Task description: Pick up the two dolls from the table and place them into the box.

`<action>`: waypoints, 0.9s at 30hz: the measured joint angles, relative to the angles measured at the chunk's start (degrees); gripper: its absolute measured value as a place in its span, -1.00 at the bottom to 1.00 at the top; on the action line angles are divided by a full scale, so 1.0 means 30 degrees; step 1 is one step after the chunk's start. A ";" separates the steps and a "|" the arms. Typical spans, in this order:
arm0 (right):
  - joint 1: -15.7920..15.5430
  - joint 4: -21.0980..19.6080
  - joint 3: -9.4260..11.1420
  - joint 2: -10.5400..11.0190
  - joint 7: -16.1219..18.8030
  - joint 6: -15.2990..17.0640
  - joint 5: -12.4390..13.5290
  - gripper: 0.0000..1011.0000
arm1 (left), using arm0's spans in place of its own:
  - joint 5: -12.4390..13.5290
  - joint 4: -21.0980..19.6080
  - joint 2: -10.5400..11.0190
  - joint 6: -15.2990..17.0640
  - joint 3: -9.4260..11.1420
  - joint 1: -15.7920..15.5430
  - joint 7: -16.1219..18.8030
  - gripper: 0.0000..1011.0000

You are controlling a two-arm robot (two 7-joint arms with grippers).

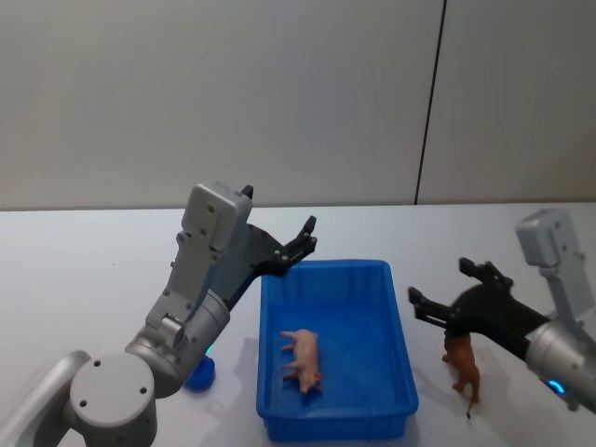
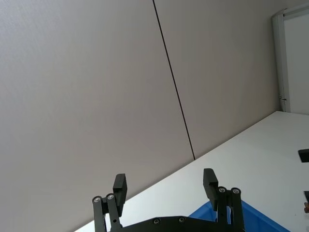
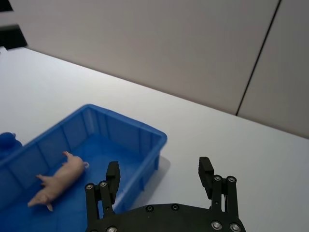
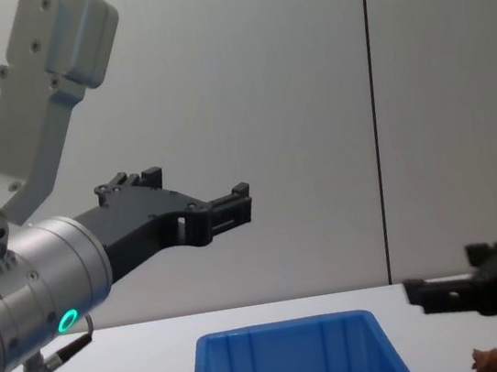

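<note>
While the pink pig doll (image 1: pixel 303 360) lies inside the blue box (image 1: pixel 335 415), the reddish-brown doll (image 1: pixel 463 368) stands on the table (image 1: pixel 74 270) just right of it, beneath the right end effector (image 1: pixel 438 281), fingers apart. The left end effector (image 1: pixel 305 237), likewise spread, hovers above the box's left rim.

No readable text, label, brand or number is showing anywhere: the blue box (image 1: pixel 337 410), the tabletop (image 1: pixel 84 251) and the wall are all carrying none.
</note>
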 joint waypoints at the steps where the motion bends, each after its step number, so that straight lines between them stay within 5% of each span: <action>1: -0.0155 -0.0071 0.0105 0.0164 -0.0080 0.0092 0.0112 0.98 | 0.0000 0.0000 0.0000 0.0000 0.0000 0.0000 0.0000 0.98; 14: -0.1542 -0.0549 0.0817 0.1459 -0.0391 0.1101 0.0651 0.98 | 0.0000 0.0000 0.0000 0.0000 0.0000 0.0000 0.0000 0.98; 27: -0.2230 -0.0276 0.0776 0.1814 -0.0416 0.1927 0.0439 0.98 | 0.0000 0.0000 0.0000 0.0000 0.0001 0.0000 0.0000 0.98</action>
